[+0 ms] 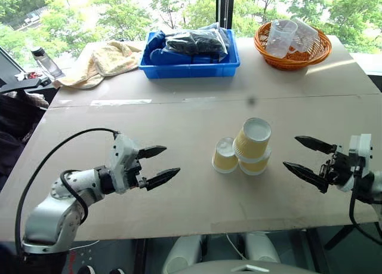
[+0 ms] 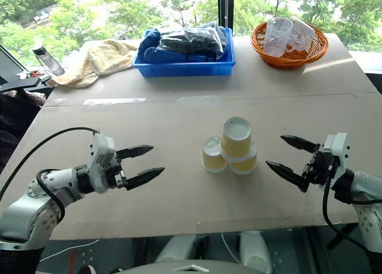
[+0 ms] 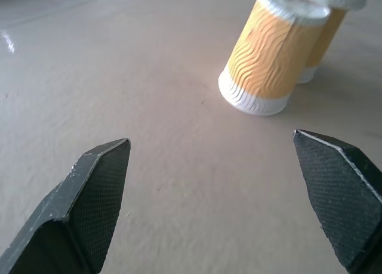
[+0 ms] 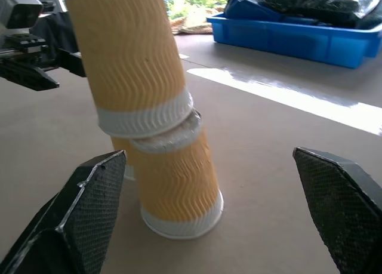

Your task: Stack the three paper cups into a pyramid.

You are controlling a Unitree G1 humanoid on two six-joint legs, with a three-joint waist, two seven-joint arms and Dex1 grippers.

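Note:
The three paper cups stand as a pyramid in the middle of the table, all upside down. The left cup (image 1: 225, 156) and right cup (image 1: 256, 166) sit side by side, and the top cup (image 1: 252, 139) rests on them, leaning slightly. In the right wrist view the top cup (image 4: 134, 65) sits off-centre on the lower cup (image 4: 176, 190). My left gripper (image 1: 171, 160) hovers open to the left of the cups, apart from them. My right gripper (image 1: 290, 151) is open just right of the cups, holding nothing.
A blue bin (image 1: 190, 68) with dark bags stands at the back. An orange basket (image 1: 292, 55) of clear plastic cups is at the back right. A towel (image 1: 101, 62) and a bottle (image 1: 43, 60) lie at the back left. The table's front edge (image 1: 179, 233) is near.

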